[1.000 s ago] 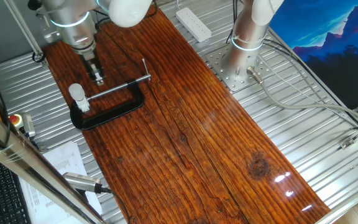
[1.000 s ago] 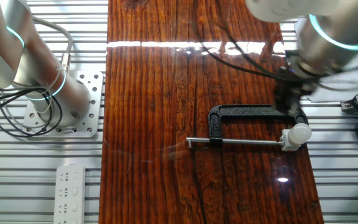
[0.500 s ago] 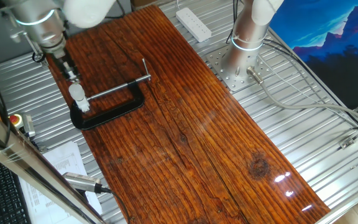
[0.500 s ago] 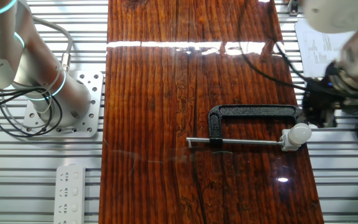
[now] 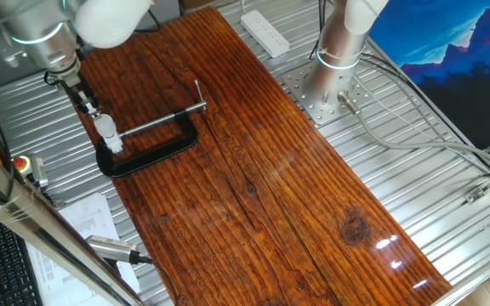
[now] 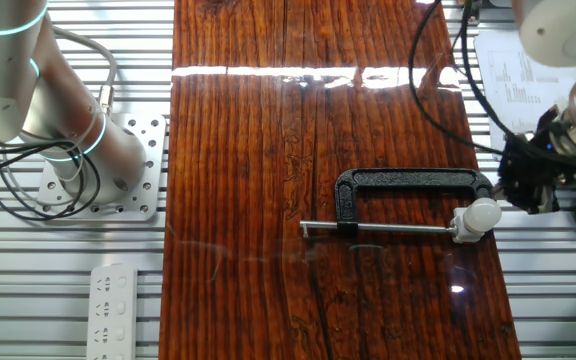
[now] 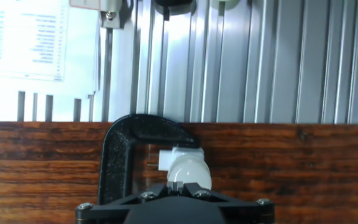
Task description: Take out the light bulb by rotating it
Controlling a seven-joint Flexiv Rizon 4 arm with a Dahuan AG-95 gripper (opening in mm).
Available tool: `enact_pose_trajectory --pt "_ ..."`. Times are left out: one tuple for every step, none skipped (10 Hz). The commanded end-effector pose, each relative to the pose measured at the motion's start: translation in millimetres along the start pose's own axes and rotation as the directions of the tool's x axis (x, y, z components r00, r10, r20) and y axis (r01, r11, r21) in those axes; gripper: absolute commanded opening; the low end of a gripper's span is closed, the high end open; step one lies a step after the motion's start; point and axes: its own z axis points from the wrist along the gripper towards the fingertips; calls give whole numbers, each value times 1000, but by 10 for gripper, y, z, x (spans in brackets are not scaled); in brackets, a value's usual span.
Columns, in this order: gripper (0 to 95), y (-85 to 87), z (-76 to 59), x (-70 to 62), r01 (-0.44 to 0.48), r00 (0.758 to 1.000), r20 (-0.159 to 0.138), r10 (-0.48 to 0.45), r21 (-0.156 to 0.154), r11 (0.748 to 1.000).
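— Where was the light bulb [image 5: 104, 126] when you stopped the arm?

— It sat at one end of the black clamp [image 5: 150, 151], the end opposite the small crossbar on the clamp's steel rod [image 5: 158, 122]. It stood in a little white socket [image 7: 165, 160] that was tucked just inside the clamp's curved arm. From the other fixed view the bulb [image 6: 484, 213] showed as a pale round cap at the tip of the rod [image 6: 378, 229], right by the clamp [image 6: 408, 180].

— And your gripper?

— You had the gripper [image 5: 89, 106] just beside the clamp's bulb end, on the side away from the rod's crossbar, above the edge of the wooden board [image 5: 253, 178]. In the other fixed view it [image 6: 521, 190] hung past the clamp, over the metal slats [image 6: 538, 290], very near the bulb.

— Were the fingers around the bulb?

— No. In the hand view your gripper [image 7: 183, 185] had its two tips pressed together with nothing between them. The bulb [image 7: 189, 172] showed just beyond those tips, with the clamp [image 7: 122, 155] arching to its left. Whether the tips touched the glass, I could not tell.

— Anything else near the clamp?

— A printed sheet [image 7: 22, 38] lay on the slats beyond it, and a white power strip [image 5: 264, 32] lay well apart from it, off the board's far long side.
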Motion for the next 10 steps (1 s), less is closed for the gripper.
enact_pose_trajectory --pt "190 -19 49 7 47 999 2 -47 0 999" --pt "190 -46 96 -12 66 998 1 -66 2 998" --pt "190 -64 122 -22 73 997 0 -73 3 997" --pt "190 -78 144 -31 81 997 0 -81 1 997" --pt "190 -82 159 -42 91 996 2 -91 -2 996" --pt "190 -88 177 -56 100 995 4 -100 -5 995" --pt "380 -92 192 -64 111 994 3 -111 -8 994" --pt "380 -95 202 -67 113 994 2 -113 -15 993" --pt "570 -95 207 -66 92 996 2 -92 -15 996" --pt "570 -102 224 -67 58 998 -4 -58 -13 998"
